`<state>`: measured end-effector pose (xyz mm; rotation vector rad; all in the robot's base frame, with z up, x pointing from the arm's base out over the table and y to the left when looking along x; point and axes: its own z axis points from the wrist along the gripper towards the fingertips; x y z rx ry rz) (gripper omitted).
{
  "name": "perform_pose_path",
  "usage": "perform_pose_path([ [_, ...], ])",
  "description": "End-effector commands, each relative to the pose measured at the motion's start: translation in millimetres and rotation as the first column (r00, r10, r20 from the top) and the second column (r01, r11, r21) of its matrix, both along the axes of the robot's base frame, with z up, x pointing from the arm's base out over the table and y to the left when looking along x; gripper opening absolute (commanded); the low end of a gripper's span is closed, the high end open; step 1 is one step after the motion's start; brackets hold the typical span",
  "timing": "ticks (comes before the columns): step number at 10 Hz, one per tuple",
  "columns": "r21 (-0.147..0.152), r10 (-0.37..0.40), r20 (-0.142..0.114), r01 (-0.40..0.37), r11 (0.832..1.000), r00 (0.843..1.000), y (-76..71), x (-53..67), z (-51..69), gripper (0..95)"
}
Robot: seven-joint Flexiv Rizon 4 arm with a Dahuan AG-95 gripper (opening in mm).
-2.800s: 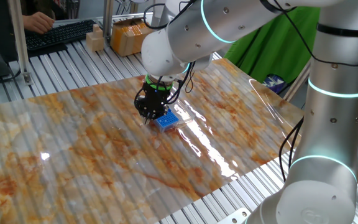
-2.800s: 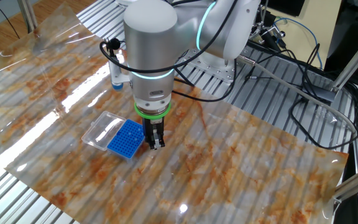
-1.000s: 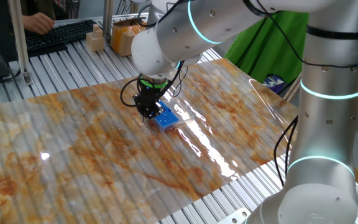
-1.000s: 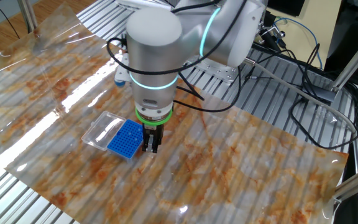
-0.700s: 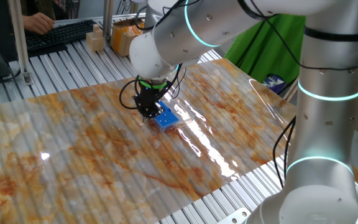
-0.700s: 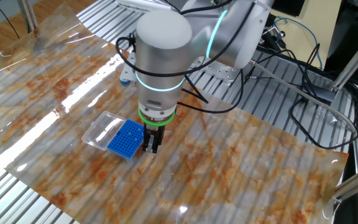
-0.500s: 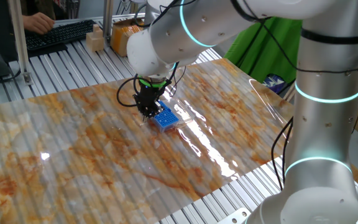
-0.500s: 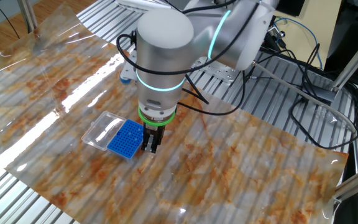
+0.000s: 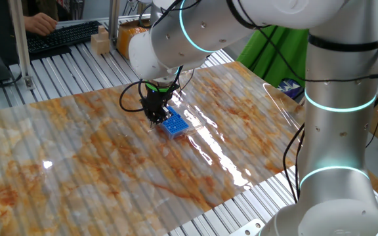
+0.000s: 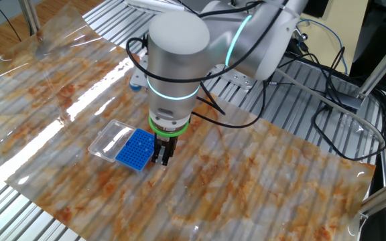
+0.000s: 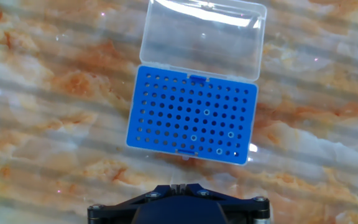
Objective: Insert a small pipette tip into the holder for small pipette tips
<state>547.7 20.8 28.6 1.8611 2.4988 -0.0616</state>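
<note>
The holder for small pipette tips (image 11: 191,115) is a bright-blue rack with a grid of holes, and a few holes near its close edge show pale rings. It lies flat on the marbled sheet (image 9: 174,124) (image 10: 134,149) with its clear lid (image 11: 202,37) folded open behind it. My gripper (image 11: 178,185) points straight down with its fingers together, just off the rack's near edge (image 9: 155,119) (image 10: 160,159). A small pipette tip between the fingers is too small to make out.
A glossy marbled sheet (image 9: 97,164) covers the slatted metal table (image 10: 300,107). Cardboard boxes (image 9: 133,36), a keyboard and a person's hand (image 9: 41,23) are at the far edge. Cables (image 10: 340,120) trail beside the arm's base.
The arm's upper links have swung round, while the gripper has only crept a little towards the rack's edge. Its fingers have stayed shut and the rack has not moved.
</note>
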Motion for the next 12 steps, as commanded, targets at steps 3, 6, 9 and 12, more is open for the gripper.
perform_pose_path([
  [3, 0.0, -0.026, -0.003, 0.026, 1.0, 1.0, 0.0, 0.4, -0.3, 0.0],
  [6, -0.001, -0.024, -0.003, 0.024, 1.0, 1.0, 0.0, 0.4, -0.3, 0.0],
  [9, -0.001, -0.029, -0.003, 0.029, 1.0, 1.0, 0.0, 0.4, -0.3, 0.0],
  [12, 0.001, -0.032, -0.004, 0.032, 0.999, 0.999, 0.1, 0.5, -0.4, 0.0],
])
